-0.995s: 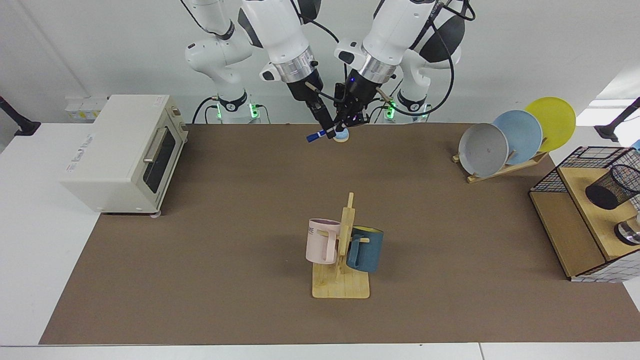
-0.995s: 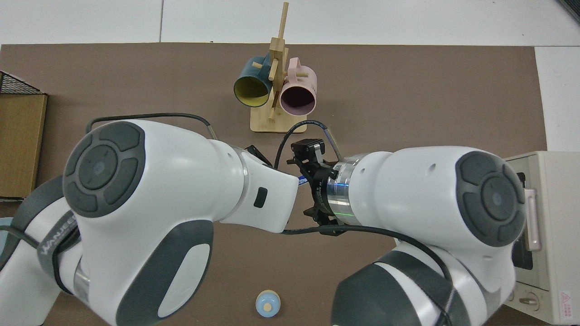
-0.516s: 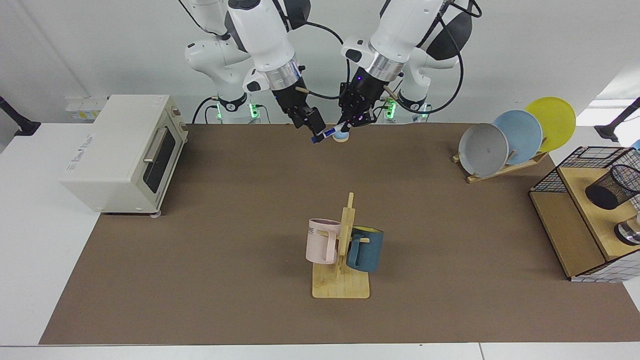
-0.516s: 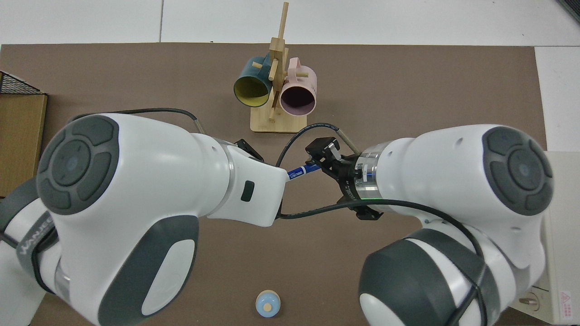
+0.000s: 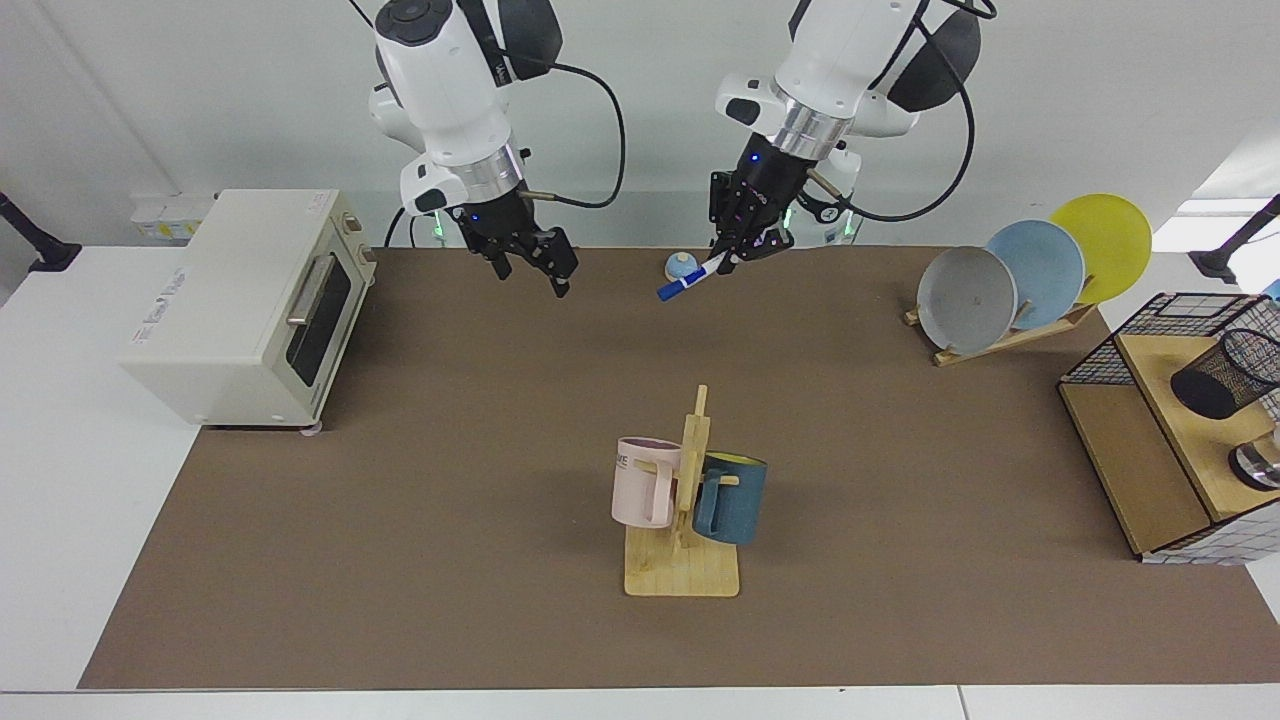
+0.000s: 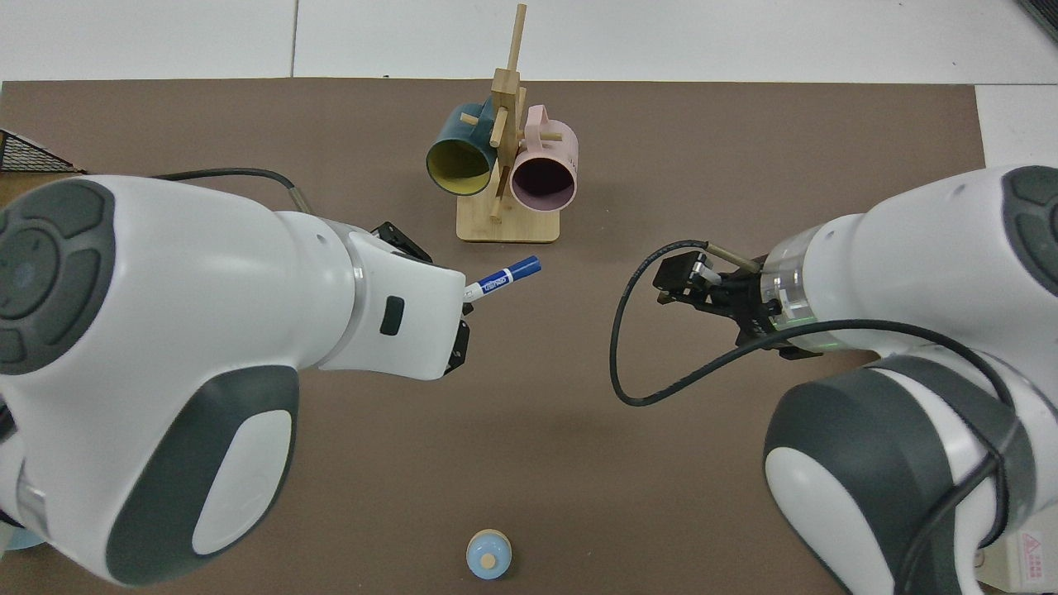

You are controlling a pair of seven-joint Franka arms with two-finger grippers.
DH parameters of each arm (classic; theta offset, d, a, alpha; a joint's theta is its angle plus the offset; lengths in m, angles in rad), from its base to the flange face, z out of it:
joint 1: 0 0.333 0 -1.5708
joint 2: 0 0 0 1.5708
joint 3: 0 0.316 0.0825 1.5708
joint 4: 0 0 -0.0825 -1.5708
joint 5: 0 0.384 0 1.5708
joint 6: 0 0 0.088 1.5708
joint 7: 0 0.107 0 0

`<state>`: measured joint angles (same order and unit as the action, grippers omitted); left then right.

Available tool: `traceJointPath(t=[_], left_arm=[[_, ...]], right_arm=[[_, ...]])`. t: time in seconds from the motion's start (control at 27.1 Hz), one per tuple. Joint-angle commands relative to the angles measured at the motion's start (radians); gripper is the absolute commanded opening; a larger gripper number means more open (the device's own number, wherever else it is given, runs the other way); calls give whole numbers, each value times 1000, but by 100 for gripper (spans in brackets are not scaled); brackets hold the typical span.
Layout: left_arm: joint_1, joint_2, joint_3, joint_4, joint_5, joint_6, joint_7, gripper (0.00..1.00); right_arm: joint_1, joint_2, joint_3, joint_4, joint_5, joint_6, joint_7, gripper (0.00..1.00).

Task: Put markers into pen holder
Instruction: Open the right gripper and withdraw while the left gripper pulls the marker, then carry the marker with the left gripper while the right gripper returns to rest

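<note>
At the far left of the facing view, a cream toaster oven (image 5: 245,305) with a dark glass door stands at the edge of the brown mat on the counter (image 5: 480,520). Next, the right arm's end effector (image 5: 535,268) hangs above the mat with nothing between its spread fingers. Centre, near the front edge, a wooden mug rack (image 5: 684,520) carries a pink mug (image 5: 643,480) and a dark teal mug (image 5: 730,498). Behind it, a small light-blue dome-shaped object (image 5: 681,266) sits on the mat. Just beside that, the left arm's end effector (image 5: 738,250) is clenched on the white-barrelled whiteboard marker with blue cap (image 5: 690,279), held tilted above the mat, cap end pointing down and outward. Further right, a wooden plate rack (image 5: 1010,335) holds grey, blue and yellow plates. At the far right, the black wire-mesh cylindrical pen holder (image 5: 1225,372) stands on a wire-mesh-and-wood shelf box (image 5: 1140,440), well apart from the marker.
</note>
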<state>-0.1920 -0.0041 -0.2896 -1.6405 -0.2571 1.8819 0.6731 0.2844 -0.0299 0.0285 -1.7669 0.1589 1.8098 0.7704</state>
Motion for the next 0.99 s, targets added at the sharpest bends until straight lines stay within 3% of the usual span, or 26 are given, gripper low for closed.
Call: traceJointPath(t=[0.0,0.18,0.37,0.63,0.96], left_arm=[[31,-10,-6,18,41,-39,-13,0],[40,-8,-3,33,99,-84,-29,0],[86,-10,-6,45,102,-130,-36,0],[112,-5,-6,82,176,-208,-55,0],[131,-7,-6,93,182,-262,-82,0]], right_arm=[[-69,-31,10,-16,-58,-24,-190,100],[-116,-42,7,-14,-88,-46,-338,100],[-146,-53,7,-12,-145,-61,-466,100],[-168,-67,4,-6,-160,-113,-628,100],[-220,-67,2,4,-187,-159,-735,100]])
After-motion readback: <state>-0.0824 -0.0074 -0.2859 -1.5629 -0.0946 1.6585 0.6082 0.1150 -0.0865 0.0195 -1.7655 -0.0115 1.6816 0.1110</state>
